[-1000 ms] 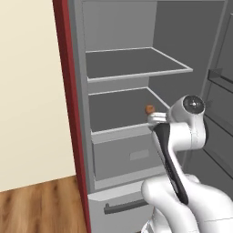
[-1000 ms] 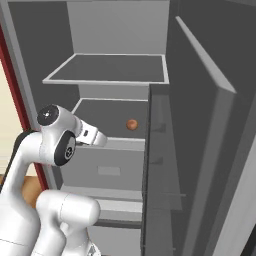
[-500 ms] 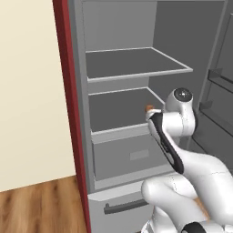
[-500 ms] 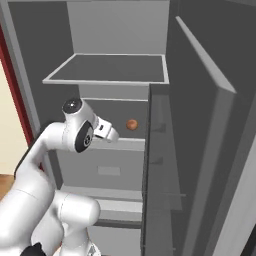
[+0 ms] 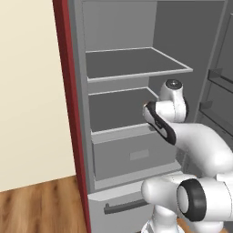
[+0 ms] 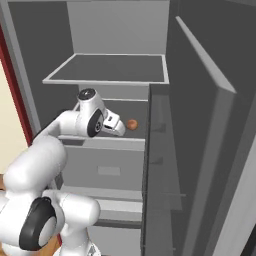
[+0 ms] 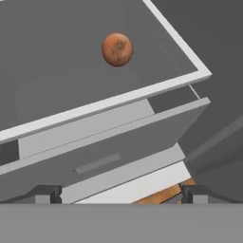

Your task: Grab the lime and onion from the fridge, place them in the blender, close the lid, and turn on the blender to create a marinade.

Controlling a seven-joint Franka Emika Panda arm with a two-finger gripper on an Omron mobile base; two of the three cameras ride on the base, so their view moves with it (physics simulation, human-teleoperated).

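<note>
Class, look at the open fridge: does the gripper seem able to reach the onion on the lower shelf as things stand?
Probably yes. The onion sits alone on the shelf, and the open gripper faces it with nothing between them.

Arm (image 5: 200, 141) raised and stretched forward toward fridge (image 5: 136, 91) since a second ago; wrist head, earlier level with lower shelf front edge, now higher and deeper, over lower shelf (image 6: 107, 142) front edge; tool (image 6: 116, 126) moved nearer onion (image 6: 132, 124), now just beside it in right base view; in left base view wrist now covers onion, earlier visible near shelf right edge
</note>
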